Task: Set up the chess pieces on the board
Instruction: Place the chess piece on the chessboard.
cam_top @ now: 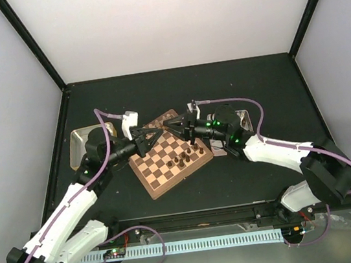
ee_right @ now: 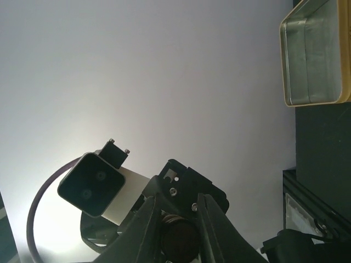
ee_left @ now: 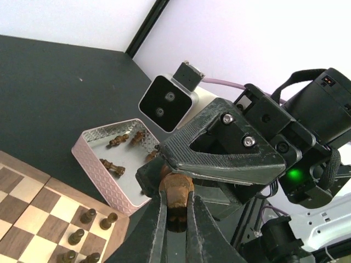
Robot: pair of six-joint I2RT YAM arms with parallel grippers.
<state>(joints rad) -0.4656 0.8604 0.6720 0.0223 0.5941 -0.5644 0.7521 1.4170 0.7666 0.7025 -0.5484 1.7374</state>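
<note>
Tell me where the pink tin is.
The pink tin sits right of the board, by its corner; the left wrist view shows it lower left, dark pieces lying inside.

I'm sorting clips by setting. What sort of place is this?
Most likely a lab robot test cell, not a home: plain white panels in black framing enclose a black table, a left arm and right arm are mounted at its near edge, and a chessboard lies between them.
</note>
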